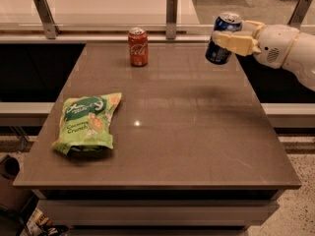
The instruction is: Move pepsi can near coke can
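Note:
The coke can (138, 46), red-orange with white script, stands upright near the table's far edge, left of centre. The pepsi can (223, 38), dark blue with a silver top, is held in the air above the table's far right part, tilted slightly. My gripper (231, 39) reaches in from the right on a white arm and is shut on the pepsi can, one cream finger (236, 42) across its side. The pepsi can is well to the right of the coke can, apart from it.
A green snack bag (87, 122) lies flat on the left side of the brown table (172, 132). A glass rail with metal posts (171, 10) runs behind the far edge. The floor drops away at the right of the table.

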`<state>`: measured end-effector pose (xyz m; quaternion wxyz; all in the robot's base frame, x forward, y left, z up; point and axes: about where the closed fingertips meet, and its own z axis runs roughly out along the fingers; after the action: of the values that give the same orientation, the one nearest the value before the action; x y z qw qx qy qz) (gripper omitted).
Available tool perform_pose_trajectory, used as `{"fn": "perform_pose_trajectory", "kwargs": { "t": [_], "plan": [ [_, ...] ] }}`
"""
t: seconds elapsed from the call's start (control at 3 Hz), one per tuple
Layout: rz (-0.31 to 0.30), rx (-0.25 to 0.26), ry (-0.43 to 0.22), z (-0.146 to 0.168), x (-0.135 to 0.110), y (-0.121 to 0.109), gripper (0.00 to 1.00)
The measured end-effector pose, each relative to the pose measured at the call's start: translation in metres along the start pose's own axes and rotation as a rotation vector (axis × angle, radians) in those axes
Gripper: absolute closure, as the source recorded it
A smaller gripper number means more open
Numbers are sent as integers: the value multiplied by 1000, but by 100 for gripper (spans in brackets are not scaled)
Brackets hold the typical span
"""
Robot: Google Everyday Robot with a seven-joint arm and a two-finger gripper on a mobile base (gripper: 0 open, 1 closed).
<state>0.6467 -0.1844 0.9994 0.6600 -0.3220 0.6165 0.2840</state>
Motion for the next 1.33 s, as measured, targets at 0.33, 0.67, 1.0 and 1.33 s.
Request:
{"fn": "perform_pose_trajectory", "kwargs": {
  "t": [0.33,0.67,1.0,1.33],
  "plan": [
    [-3,3,-6,1,-3,-2,100],
    [-10,2,18,2,0,3,100],
    [-66,4,90,19,-1,13,100],
    [-113,-13,104,47,-9,22,100]
  ]
}}
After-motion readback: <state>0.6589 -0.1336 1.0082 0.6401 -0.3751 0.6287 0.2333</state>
